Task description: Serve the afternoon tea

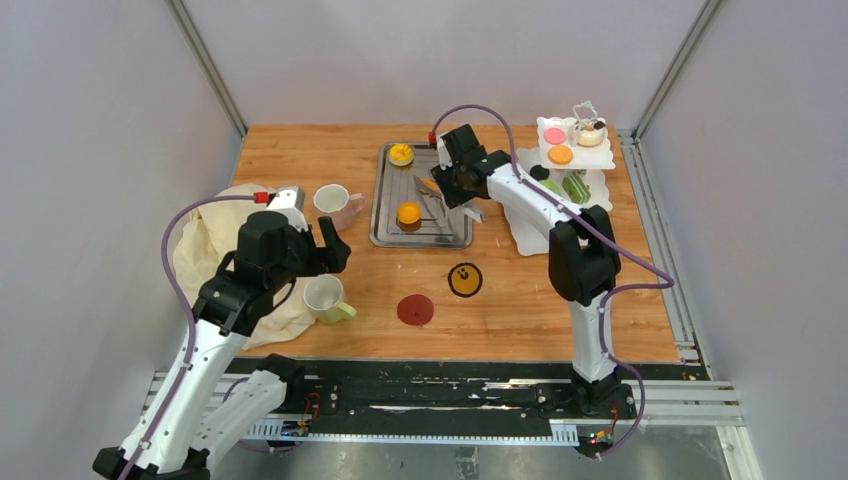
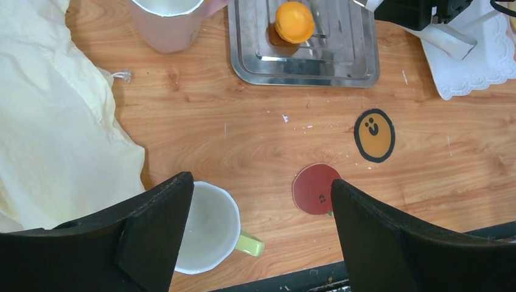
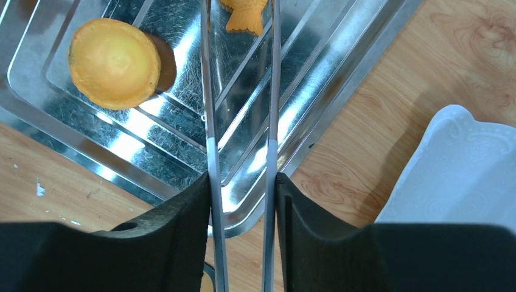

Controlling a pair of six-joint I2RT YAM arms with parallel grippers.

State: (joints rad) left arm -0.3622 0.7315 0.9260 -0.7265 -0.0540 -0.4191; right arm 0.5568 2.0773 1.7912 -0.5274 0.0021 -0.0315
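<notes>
My right gripper point(image 1: 447, 188) point(image 3: 243, 182) is shut on the metal tongs point(image 3: 210, 121) over the steel tray point(image 1: 380, 235). The tong tips pinch a small orange pastry point(image 3: 244, 19). Two orange tarts point(image 1: 401, 153) point(image 1: 408, 213) lie in the tray; one shows in the right wrist view point(image 3: 114, 62). The white tiered stand point(image 1: 585, 160) carries a pink disc point(image 1: 554, 135), an orange tart point(image 1: 560, 155) and a green donut point(image 1: 575, 187). My left gripper point(image 1: 335, 245) point(image 2: 261, 188) is open and empty above the green-handled mug point(image 2: 210, 228) and the red coaster point(image 2: 313, 187). A pink mug point(image 1: 333, 200) and a yellow coaster point(image 1: 464, 279) are nearby.
A pale yellow cloth point(image 1: 215, 250) lies crumpled at the table's left edge, under my left arm. The stand's white doily point(image 2: 474, 67) spreads right of the tray. Grey walls close in the table on three sides.
</notes>
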